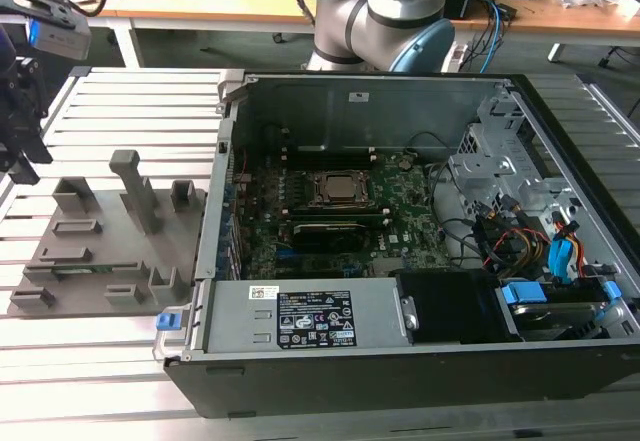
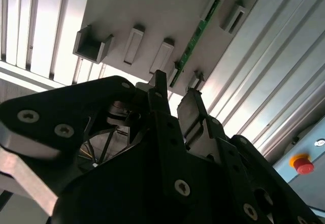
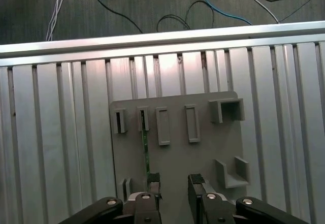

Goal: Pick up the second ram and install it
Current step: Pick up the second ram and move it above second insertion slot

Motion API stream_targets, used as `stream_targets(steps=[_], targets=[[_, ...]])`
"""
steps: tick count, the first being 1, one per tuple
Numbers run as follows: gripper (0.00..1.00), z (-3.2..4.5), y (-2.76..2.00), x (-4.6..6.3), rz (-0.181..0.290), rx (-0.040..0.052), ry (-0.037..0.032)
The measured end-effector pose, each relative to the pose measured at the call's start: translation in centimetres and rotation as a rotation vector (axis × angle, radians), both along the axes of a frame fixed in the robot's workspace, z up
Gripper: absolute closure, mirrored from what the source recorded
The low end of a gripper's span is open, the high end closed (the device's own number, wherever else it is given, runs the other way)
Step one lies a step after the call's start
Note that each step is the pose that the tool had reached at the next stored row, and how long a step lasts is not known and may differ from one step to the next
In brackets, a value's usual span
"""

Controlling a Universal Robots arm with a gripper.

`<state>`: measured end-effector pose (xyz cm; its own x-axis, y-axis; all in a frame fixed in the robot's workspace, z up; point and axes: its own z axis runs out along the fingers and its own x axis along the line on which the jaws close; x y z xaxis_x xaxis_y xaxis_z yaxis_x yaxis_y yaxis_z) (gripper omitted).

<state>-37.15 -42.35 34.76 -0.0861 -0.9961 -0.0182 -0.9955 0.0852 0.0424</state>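
The surface (image 1: pixel 120 101) is a bed of ribbed aluminium slats, pale and bare between the things it carries; on it, at the exterior view's left, sits a grey tray (image 1: pixel 100 291) with upright blocks and slots, and just beside the tray, toward the exterior view's right, an open black case (image 1: pixel 400 381) with its green board (image 1: pixel 400 211) showing; behind the case rises the grey and blue arm (image 1: pixel 380 11), and beyond that a wooden desk (image 1: pixel 200 1) strung with leads; in the first wrist view a dark floor (image 3: pixel 152 5) with loose cables (image 3: pixel 172 21) lies past the surface's edge, and in the second wrist view a red button (image 2: pixel 303 164) sits on a yellow base off to one side; the ram (image 3: pixel 146 148) is a thin green stick standing on edge in a slot of the tray, one end in a raised block and the other running toward the tool (image 3: pixel 174 181); the tool hangs over the tray with its fingers (image 3: pixel 152 183) spread and nothing between them; the ram is in line with one finger rather than in the gap, its near end just beside that fingertip, and whether they touch cannot be told from the wrist views; in the exterior view the tool (image 1: pixel 22 166) stands above the tray's far corner.
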Motion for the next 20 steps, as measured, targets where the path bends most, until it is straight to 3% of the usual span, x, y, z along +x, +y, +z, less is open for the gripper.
stream_targets(steps=[20], targets=[[0.64,-2.35,0.0,0.0,0.0,0.0001,0.0]])
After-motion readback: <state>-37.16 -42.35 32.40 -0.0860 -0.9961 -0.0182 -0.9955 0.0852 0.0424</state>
